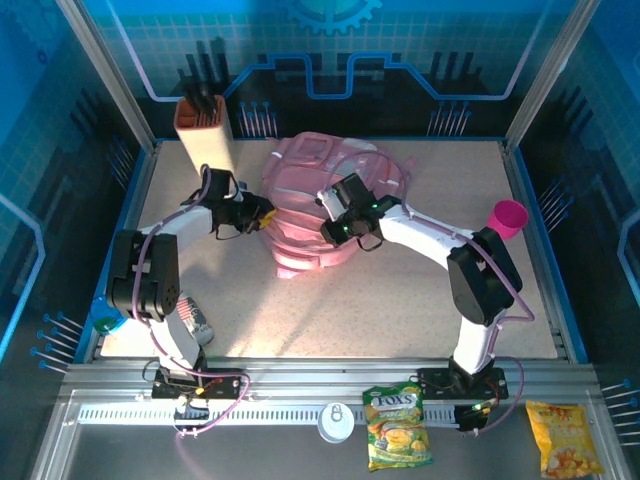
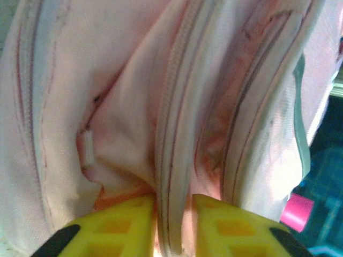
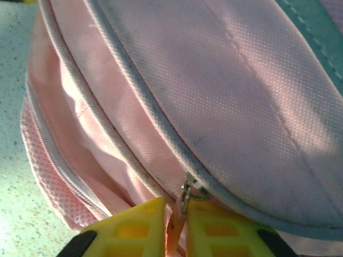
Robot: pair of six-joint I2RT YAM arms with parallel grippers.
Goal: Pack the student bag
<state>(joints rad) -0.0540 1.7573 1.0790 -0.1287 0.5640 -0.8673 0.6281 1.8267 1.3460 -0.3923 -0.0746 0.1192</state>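
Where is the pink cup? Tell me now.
Top view: the pink cup stands at the right edge of the table, beside the right arm, well right of the student bag.

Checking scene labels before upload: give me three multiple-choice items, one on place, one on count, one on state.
1. Where on the speckled table is the magenta plastic cup? A right edge; B left edge; C centre.
2. How many snack packets lie on the near grey ledge? A one; B two; C four.
3. The right gripper is: A wide open; B shut on the soft pink fabric backpack's zip pull; C gripping the cup.
Key: A, it sits by the right frame; B, a green packet and a yellow packet; B, its yellow fingers pinch the pull's tab.
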